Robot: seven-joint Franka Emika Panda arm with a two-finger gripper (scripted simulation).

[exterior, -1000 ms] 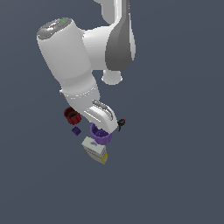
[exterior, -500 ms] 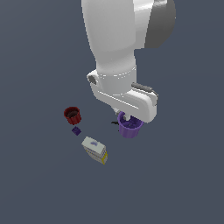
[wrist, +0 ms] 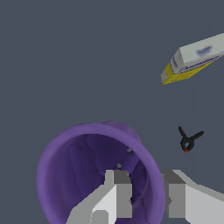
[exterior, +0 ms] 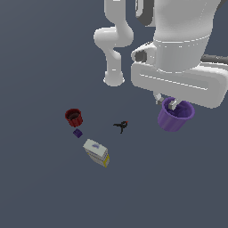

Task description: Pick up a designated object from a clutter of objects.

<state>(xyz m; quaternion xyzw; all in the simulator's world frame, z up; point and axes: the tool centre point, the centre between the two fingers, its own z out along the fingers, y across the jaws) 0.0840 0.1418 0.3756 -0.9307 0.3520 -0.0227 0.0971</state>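
Observation:
The purple cup (exterior: 175, 115) hangs under my hand at the exterior view's right, lifted off the floor. My gripper (exterior: 174, 104) is shut on its rim, one finger inside and one outside. In the wrist view the purple cup (wrist: 83, 162) fills the lower left of the frame and my gripper (wrist: 146, 197) pinches its wall. On the floor lie the red cup (exterior: 74, 117), the tiny purple cube (exterior: 77, 133), the white-yellow box (exterior: 97, 152) and the black red-tipped clamp (exterior: 121, 125).
The arm's white base column (exterior: 114, 49) stands behind the objects. The wrist view also shows the white-yellow box (wrist: 194, 58) and the clamp (wrist: 188, 141) far below on the grey floor.
The gripper has carried the purple cup up and toward the exterior view's right, away from the other items. The red cup, cube, box and clamp have stayed in place.

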